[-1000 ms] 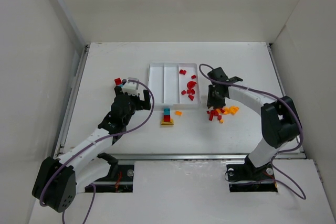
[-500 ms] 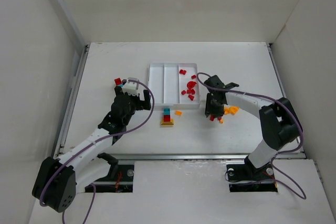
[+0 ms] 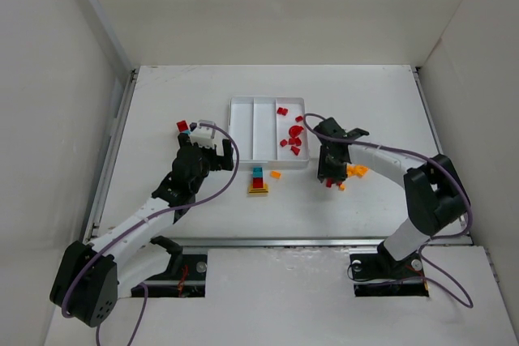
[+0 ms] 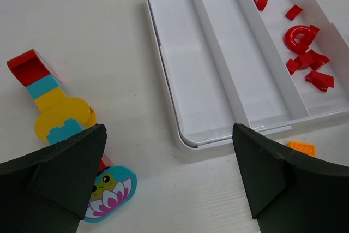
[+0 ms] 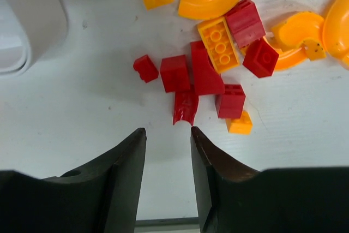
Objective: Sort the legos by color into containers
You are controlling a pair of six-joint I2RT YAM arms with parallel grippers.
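The white tray [image 3: 243,131] has three long compartments; the right one holds several red legos [image 3: 293,137], and the other two show nothing in them. In the left wrist view the tray [image 4: 163,80] lies ahead of my left gripper [image 4: 169,129], which is wide open and empty over the table by the tray's near left corner. My right gripper [image 5: 167,130] is open with a narrow gap and empty. It sits low over the table just short of a red curved lego [image 5: 185,107] at the edge of a pile of red [image 5: 207,75] and orange legos [image 5: 218,42].
A teal, red and yellow stack [image 3: 258,181] and a loose orange brick [image 3: 276,174] lie just in front of the tray. A red, teal and yellow clump [image 4: 43,91] and a teal lotus piece [image 4: 109,192] lie by my left finger. White walls enclose the table.
My right gripper has moved from beside the tray's right edge toward me, down to the red and orange pile. The left arm has not moved.
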